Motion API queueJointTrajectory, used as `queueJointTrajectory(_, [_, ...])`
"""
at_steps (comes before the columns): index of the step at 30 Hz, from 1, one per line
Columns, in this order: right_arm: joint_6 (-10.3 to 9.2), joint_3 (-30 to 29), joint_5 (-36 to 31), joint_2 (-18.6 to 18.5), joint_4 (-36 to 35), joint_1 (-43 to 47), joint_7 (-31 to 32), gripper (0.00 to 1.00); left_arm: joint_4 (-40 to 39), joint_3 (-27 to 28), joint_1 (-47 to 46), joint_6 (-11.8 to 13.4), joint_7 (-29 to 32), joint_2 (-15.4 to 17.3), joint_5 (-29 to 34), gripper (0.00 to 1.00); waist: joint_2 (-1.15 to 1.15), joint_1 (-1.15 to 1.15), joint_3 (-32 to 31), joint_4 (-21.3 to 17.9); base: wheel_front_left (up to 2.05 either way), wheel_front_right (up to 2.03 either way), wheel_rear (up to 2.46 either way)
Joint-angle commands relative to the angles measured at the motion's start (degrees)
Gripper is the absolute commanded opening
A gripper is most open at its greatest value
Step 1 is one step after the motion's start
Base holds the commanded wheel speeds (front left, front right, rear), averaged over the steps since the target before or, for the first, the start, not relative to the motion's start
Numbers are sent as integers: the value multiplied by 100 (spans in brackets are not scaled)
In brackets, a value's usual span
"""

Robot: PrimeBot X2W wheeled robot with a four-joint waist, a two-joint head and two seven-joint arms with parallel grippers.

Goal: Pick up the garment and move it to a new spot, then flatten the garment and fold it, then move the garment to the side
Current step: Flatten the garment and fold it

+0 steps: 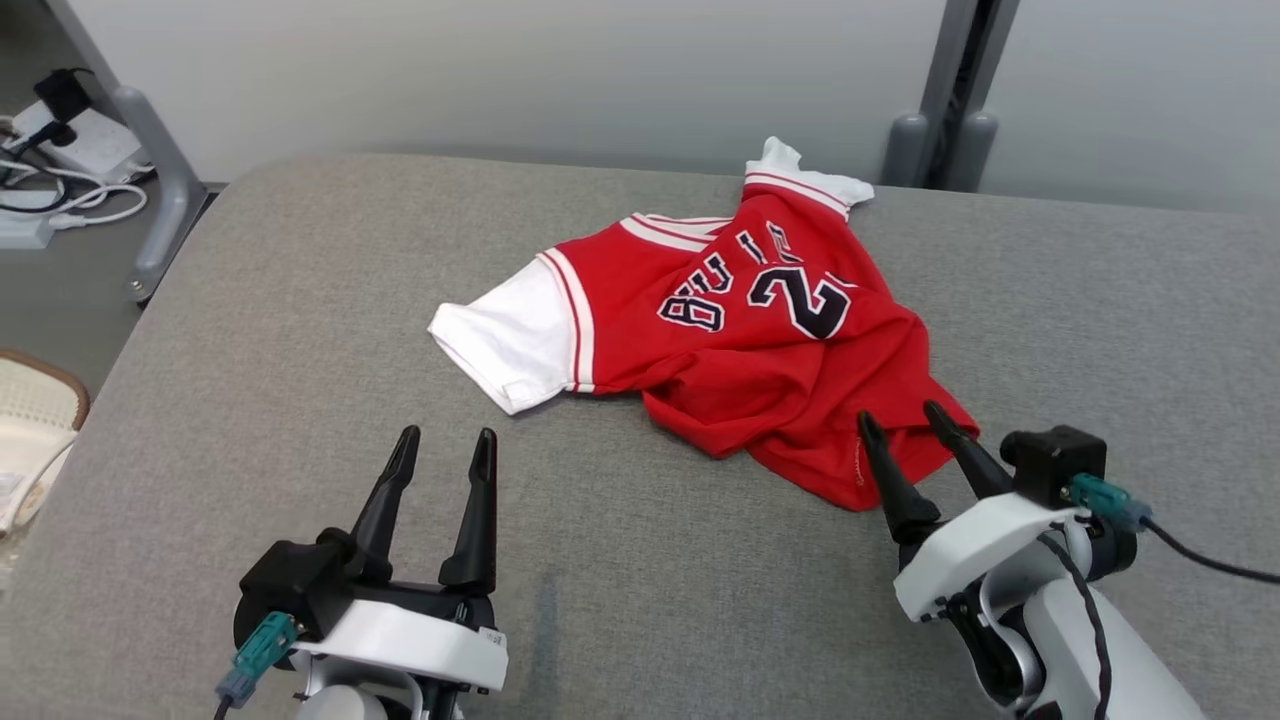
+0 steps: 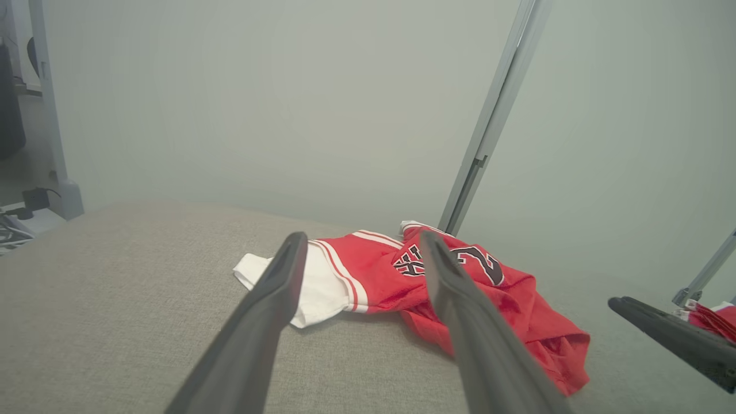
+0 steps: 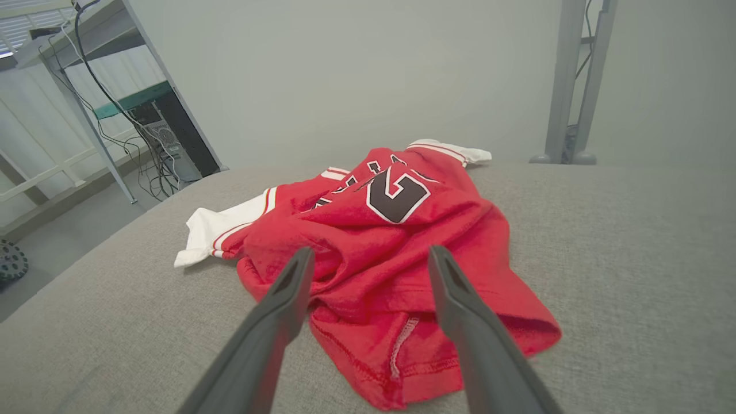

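Presently on the grey cushion (image 1: 250, 350), catalogued from near to far:

Item 1. Left claw (image 1: 448, 434): near left. Two dark fingers point away from the robot, spread with a clear gap and nothing between them. It sits over bare cushion, well apart from the garment, on the near side of the white sleeve.

Item 2. Right claw (image 1: 901, 413): near right. Its fingers are likewise spread wide and grip nothing. The tips reach the near right hem of the garment and overlap the red cloth in the head view. In the right wrist view the bunched hem lies between and just beyond the two fingers. Whether the tips touch the cloth cannot be told.

Item 3. Garment (image 1: 740, 340): a red shirt with white sleeves, red-and-white striped trim, black white-outlined letters and a number. It lies around the middle of the cushion, a little right and far of centre, crumpled and not flat. One white sleeve spreads out to the left; the other pokes up at the far edge. The lower part is rumpled and folded over itself toward the near right, its stitched hem turned up.

Item 4. Cables (image 1: 60, 170): on the floor, far left, beside a grey frame leg (image 1: 165, 170).

Item 5. Grey posts (image 1: 950, 100): against the pale wall, far right.
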Motion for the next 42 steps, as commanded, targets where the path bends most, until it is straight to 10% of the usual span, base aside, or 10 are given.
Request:
queueJointTrajectory(1, [0,-3,112,3,167,-181,94,100,12,-31,-85,10,0,26,-43,100,0,0,153,220,0,0,0])
queueJointTrajectory(14, [0,-72,574,-61,1678,-1130,297,100,5,-241,-229,87,0,25,-159,100,0,0,484,989,0,0,0])
queueJointTrajectory(15, [0,-32,600,-60,1757,-1169,302,91,3,-238,-227,97,1,25,-165,100,0,0,491,1014,0,0,0])
queueJointTrajectory(16, [0,27,621,-57,1820,-1198,326,15,-4,-237,-226,106,1,24,-173,100,0,0,495,1031,0,0,0])
queueJointTrajectory(18, [0,103,639,-69,1855,-1218,329,0,-9,-240,-225,113,1,21,-176,100,0,0,496,1046,0,0,0])
queueJointTrajectory(31, [0,1212,429,-594,1325,-1734,-160,0,0,-40,-26,108,1,25,-116,100,0,0,-7,577,0,0,0])
queueJointTrajectory(42, [-1,2927,305,-2460,-1040,-2318,774,0,-10,182,272,82,1,26,16,100,0,0,-576,-102,0,0,0])
